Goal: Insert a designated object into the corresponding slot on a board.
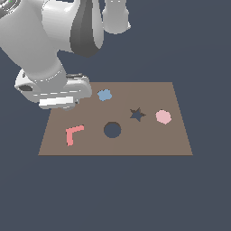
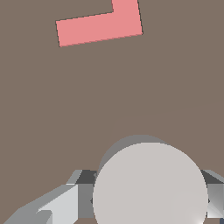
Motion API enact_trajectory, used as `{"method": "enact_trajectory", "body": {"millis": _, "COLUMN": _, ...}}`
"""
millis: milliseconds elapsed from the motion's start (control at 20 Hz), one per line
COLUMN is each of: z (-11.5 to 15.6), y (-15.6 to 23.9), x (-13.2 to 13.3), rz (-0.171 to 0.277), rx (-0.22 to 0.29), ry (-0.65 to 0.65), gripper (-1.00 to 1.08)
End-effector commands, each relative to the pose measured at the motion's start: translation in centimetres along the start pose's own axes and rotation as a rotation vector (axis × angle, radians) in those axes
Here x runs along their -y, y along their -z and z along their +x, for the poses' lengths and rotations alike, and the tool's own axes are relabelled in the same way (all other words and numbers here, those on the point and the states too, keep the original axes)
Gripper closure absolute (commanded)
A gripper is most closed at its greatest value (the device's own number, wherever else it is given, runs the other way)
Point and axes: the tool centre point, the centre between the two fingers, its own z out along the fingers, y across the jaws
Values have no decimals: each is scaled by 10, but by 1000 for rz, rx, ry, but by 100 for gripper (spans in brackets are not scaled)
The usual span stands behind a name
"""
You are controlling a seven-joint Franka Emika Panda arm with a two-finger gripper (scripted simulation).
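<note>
The pale grey-beige round disc (image 2: pixel 151 188) sits between my gripper's (image 2: pixel 148 199) two fingers (image 2: pixel 85 194) in the wrist view; the jaws press on both its sides, low over the board. In the exterior view the gripper (image 1: pixel 66 106) hangs over the far corner of the brown board (image 1: pixel 149 140) on the exterior view's left, and the hand hides the disc. The dark round hole (image 1: pixel 112 130) lies near the board's middle, nearer the front and to the exterior view's right of the gripper.
A red L-shaped piece (image 1: pixel 73 134) (image 2: pixel 100 25) lies on the board in front of the gripper. A blue lumpy piece (image 1: pixel 104 94), a dark star-shaped hole (image 1: pixel 137 114) and a pink roundish piece (image 1: pixel 163 117) lie further to the exterior view's right.
</note>
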Motion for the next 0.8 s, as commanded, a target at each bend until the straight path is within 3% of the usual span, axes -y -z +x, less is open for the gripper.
{"method": "enact_trajectory", "body": {"millis": 0, "z": 4, "y": 0, "x": -2, "rz": 0, "rx": -1, "ry": 39, "gripper": 108}}
{"method": "enact_trajectory", "body": {"millis": 400, "z": 25, "y": 1, "x": -6, "rz": -1, "rx": -1, "ry": 240, "gripper": 108}}
{"method": "enact_trajectory", "body": {"millis": 750, "z": 53, "y": 2, "x": -6, "rz": -2, "rx": -1, "ry": 505, "gripper": 108}}
